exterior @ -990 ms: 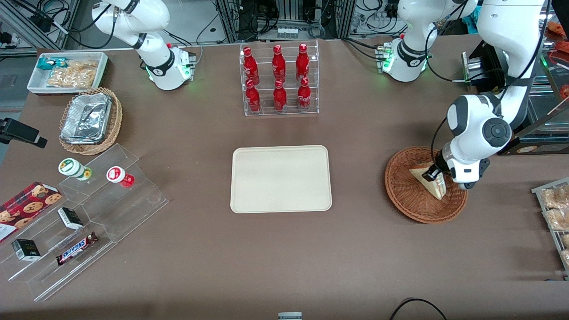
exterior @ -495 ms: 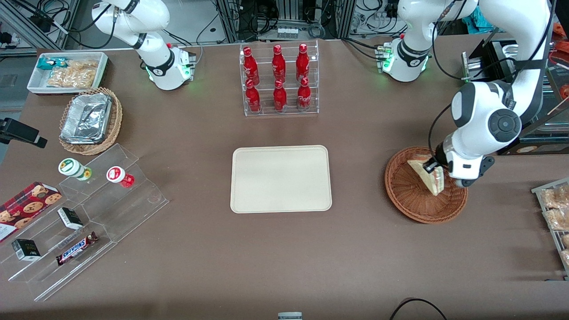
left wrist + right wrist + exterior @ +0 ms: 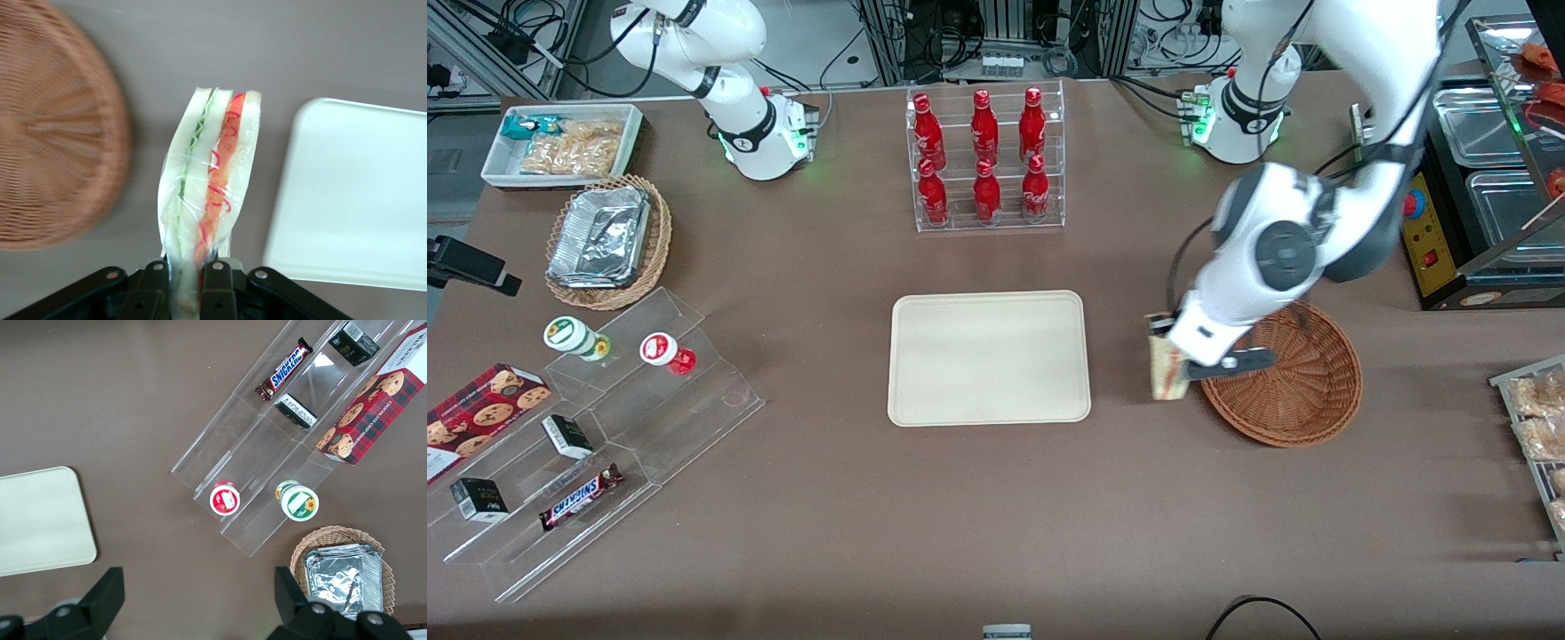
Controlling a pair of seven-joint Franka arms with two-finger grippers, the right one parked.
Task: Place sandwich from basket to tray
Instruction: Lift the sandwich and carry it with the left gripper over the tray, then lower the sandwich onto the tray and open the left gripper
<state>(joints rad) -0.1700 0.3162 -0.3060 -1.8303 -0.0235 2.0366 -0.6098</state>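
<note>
Front view: tool [image 3: 1169,369] is gripping the sandwich [image 3: 1164,373] tight, carrying it between basket [image 3: 1303,391] and tray [image 3: 989,357]; next, lowering over the tray.

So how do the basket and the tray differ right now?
The basket is round, woven, reddish-brown; the tray is flat, rectangular, cream. The basket lies toward the working arm's end, the tray mid-table. Both hold nothing: the gripper grips the sandwich above bare table between them.

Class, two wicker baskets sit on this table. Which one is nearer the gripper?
The reddish-brown basket, empty, right beside the gripper holding the sandwich. The tan basket holds a foil container.
</note>
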